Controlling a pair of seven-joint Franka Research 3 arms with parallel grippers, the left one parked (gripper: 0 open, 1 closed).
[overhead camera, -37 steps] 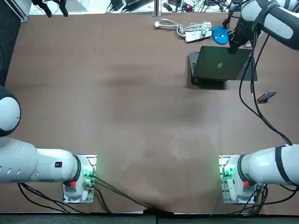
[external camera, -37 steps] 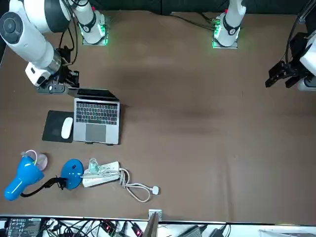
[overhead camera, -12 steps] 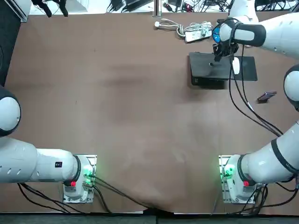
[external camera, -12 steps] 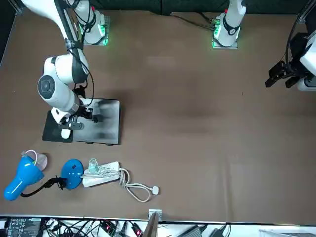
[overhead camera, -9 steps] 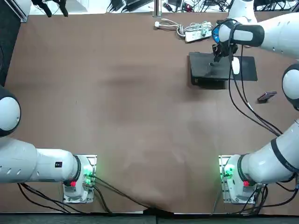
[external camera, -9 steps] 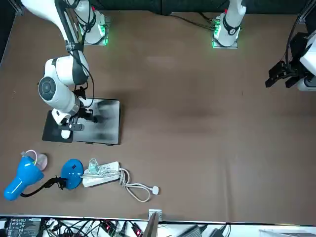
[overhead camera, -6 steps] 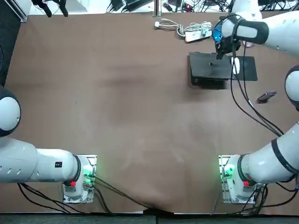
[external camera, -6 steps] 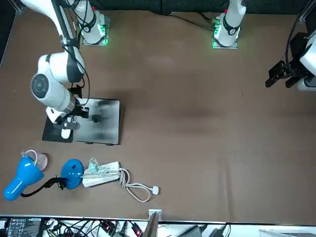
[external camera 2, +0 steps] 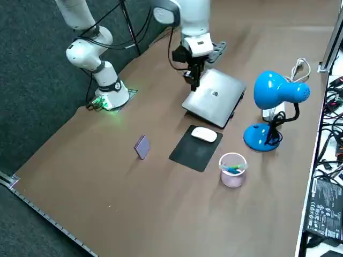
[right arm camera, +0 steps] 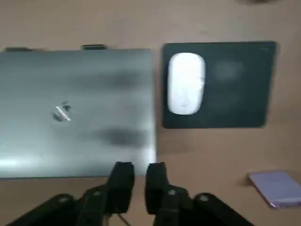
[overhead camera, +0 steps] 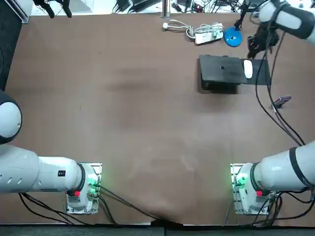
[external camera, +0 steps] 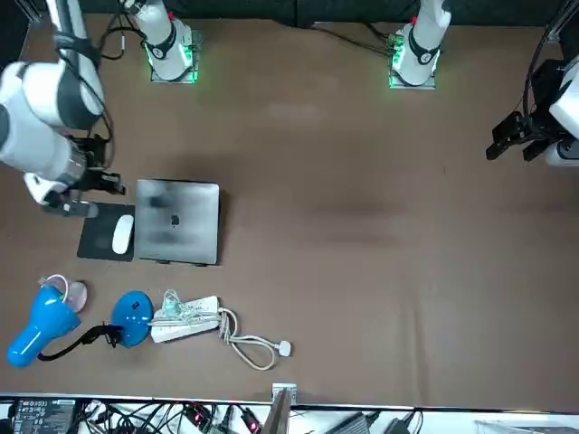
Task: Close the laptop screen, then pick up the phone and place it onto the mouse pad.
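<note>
Hidden things first: in the front view the right arm's big white body blocks the spot where the phone (overhead camera: 281, 102) lies, so it doesn't show there at all. In the wrist view only part of the phone is in frame, a lilac slab cut off by the picture's edge. From the side camera it's a small purple shape on the bare table (overhead camera: 147, 98), and whether it lies flat or tilted is hard to say.

The laptop (overhead camera: 221, 73) is shut, lid down, logo up. Just beside it sits the dark mouse pad (overhead camera: 261, 73), with the white mouse (overhead camera: 248, 69) on the part nearest the laptop.

The right gripper (right arm camera: 138, 176) hangs above the table. In the wrist view it's over the laptop's edge nearest the robot, close to the corner by the mouse pad. Its 2 fingers (right arm camera: 123, 179) are drawn together with just a sliver between them, and they hold nothing.

The phone is on the robot's side of the mouse pad, off its outer corner and not touching it. It's well apart from the fingers, out to their side past the pad.

A blue desk lamp (external camera 2: 278, 91) and a pink cup (external camera 2: 232, 170) stand at the far side.
</note>
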